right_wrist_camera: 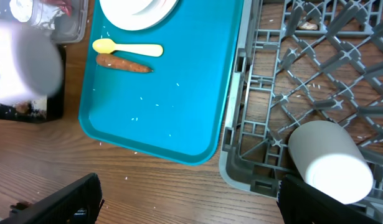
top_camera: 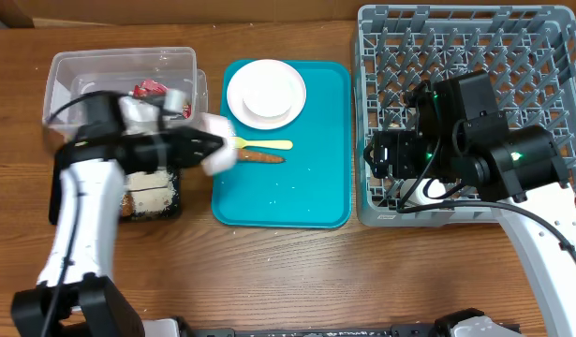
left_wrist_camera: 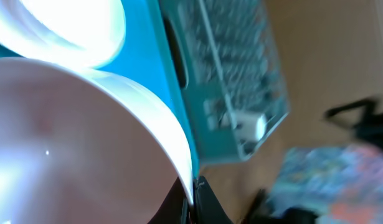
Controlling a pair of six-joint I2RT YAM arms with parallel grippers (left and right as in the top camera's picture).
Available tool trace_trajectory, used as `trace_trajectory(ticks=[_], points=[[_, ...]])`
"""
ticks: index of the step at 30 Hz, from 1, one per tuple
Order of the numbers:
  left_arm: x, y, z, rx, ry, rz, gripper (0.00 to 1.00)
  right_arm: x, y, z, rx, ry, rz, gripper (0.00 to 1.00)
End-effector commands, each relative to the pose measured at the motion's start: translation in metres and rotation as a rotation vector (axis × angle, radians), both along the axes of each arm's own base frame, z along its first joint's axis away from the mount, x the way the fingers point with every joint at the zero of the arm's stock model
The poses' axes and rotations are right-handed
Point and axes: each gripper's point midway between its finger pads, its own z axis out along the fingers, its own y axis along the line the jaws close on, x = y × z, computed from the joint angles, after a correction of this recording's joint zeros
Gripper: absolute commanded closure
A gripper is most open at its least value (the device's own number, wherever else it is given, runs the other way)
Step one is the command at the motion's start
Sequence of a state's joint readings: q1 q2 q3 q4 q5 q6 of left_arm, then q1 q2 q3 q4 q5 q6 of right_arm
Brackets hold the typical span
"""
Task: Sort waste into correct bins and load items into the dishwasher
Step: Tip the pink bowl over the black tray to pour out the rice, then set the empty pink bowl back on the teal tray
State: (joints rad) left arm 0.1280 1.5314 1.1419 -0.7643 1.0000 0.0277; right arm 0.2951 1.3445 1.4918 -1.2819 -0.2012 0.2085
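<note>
My left gripper (left_wrist_camera: 194,194) is shut on the rim of a small pale bowl (left_wrist_camera: 66,137), held over the left edge of the teal tray (top_camera: 278,201); the bowl (top_camera: 215,142) is blurred in the overhead view. On the tray lie the round plate (top_camera: 266,92), the yellow spoon (top_camera: 266,144) and the orange carrot-like stick (top_camera: 261,157). The clear tub (top_camera: 124,65) holds the red wrapper (top_camera: 149,90). The black tray (top_camera: 155,198) holds rice. My right gripper (right_wrist_camera: 191,208) is open and empty above the front left corner of the grey dish rack (top_camera: 475,56), next to a white cup (right_wrist_camera: 331,163) lying in it.
Rice grains are scattered on the teal tray (right_wrist_camera: 166,112) and on the wooden table in front of it. The spoon (right_wrist_camera: 129,48) and the carrot stick (right_wrist_camera: 124,64) lie side by side near the tray's left edge. The rack's lattice wall (right_wrist_camera: 238,81) stands right against the tray.
</note>
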Motion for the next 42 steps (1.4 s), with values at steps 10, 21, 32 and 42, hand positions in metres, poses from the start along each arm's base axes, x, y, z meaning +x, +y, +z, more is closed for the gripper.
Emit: trace_trajectory(ticks=[10,21,32,42], points=[[-0.035,-0.086,-0.098,0.92,-0.062,-0.139,0.96,0.001,-0.001,0.002,-0.006,-0.014,-0.001,0.07],[-0.05,-0.103,-0.155,1.114,-0.031,-0.199,0.95,-0.001,-0.002,0.001,-0.008,-0.007,-0.001,0.07],[-0.039,-0.113,-0.138,1.013,0.02,-0.098,0.58,0.005,0.0,0.005,-0.001,-0.037,0.002,0.03],[0.036,-0.027,-0.049,0.728,0.123,0.27,0.14,0.033,0.032,0.005,0.112,-0.063,0.009,0.06]])
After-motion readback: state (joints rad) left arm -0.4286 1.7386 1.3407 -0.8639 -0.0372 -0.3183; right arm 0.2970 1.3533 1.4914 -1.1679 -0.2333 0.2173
